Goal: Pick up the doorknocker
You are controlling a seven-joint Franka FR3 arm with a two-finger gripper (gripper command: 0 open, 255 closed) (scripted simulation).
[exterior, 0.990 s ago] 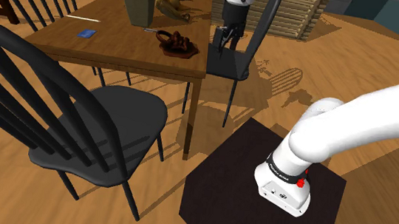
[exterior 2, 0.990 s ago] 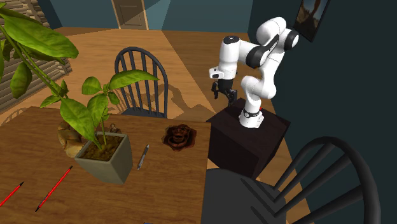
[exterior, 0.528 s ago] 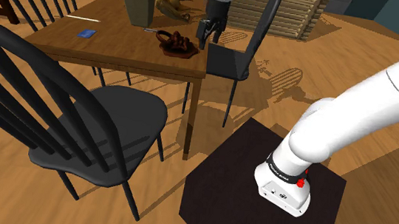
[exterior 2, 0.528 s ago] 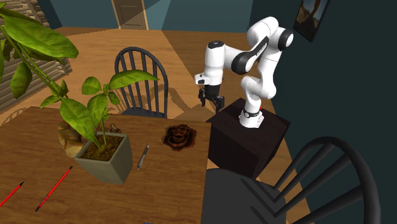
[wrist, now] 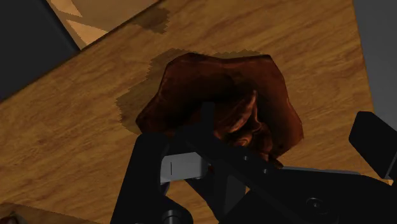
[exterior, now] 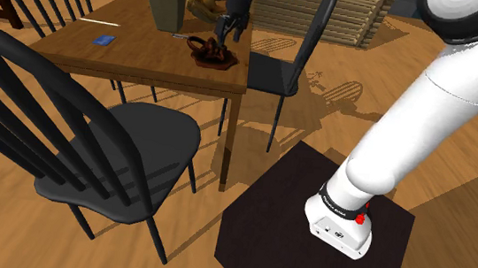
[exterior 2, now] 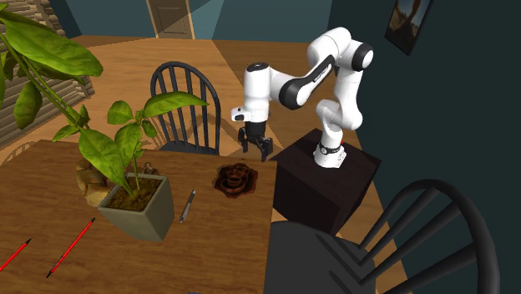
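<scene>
The doorknocker [exterior: 211, 53] is a dark reddish-brown carved piece lying flat near the corner of the wooden table [exterior: 137, 58]. In the second exterior view the doorknocker [exterior 2: 235, 179] lies by the table [exterior 2: 50, 209] edge nearest the arm. My black gripper [exterior: 227, 32] hangs just above it, pointing down, a small gap away. The second exterior view has the gripper [exterior 2: 255, 149] slightly off toward the stand side. Looking along the gripper [wrist: 261, 159], the doorknocker [wrist: 222, 102] lies below and between the fingers [wrist: 375, 143], which stand apart and hold nothing.
On the table are a potted plant [exterior 2: 134, 205], a pen [exterior 2: 189, 205], two red pencils [exterior 2: 71, 248] and a blue card [exterior: 104, 40]. A brownish object [exterior: 206, 6] lies behind the pot. Black chairs [exterior: 274, 70] [exterior: 111, 153] flank the table. The dark stand [exterior: 309, 224] is nearby.
The arm has swung from over the black chair to over the table corner, toward the shoulder view's left, and the gripper now hovers above the doorknocker.
</scene>
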